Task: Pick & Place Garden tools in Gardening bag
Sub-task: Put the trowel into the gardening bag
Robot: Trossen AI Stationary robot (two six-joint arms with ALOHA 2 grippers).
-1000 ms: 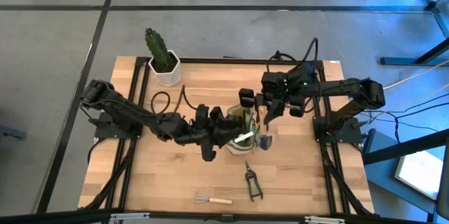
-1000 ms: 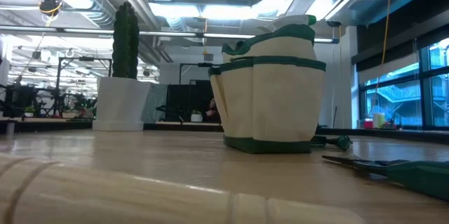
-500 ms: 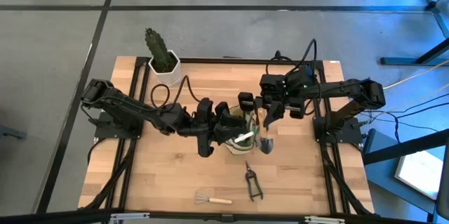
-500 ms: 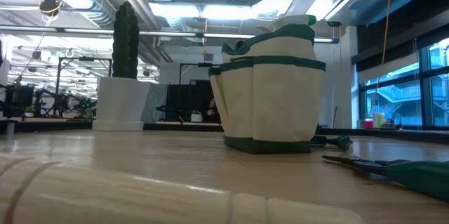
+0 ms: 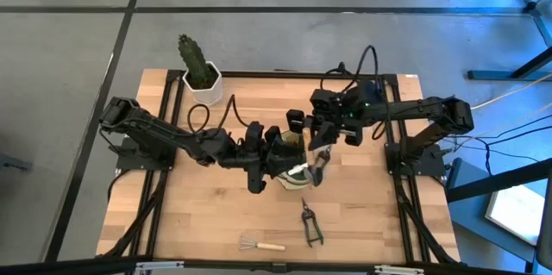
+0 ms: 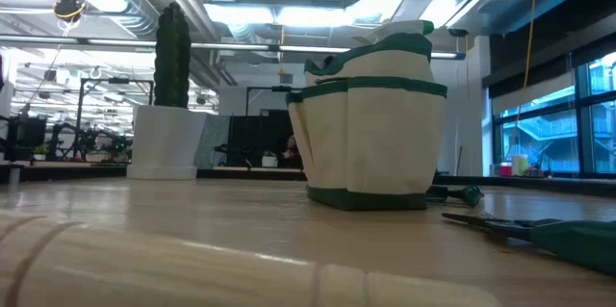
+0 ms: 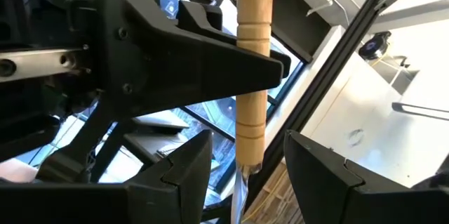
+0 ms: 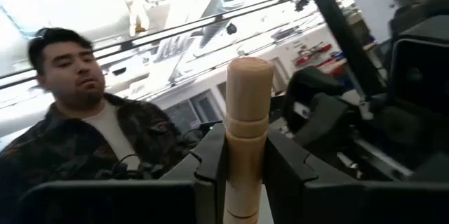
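Grey floor [image 5: 285, 38], ceiling pipes [image 6: 260, 18], maybe windows [image 6: 568, 124] w/ daylight.
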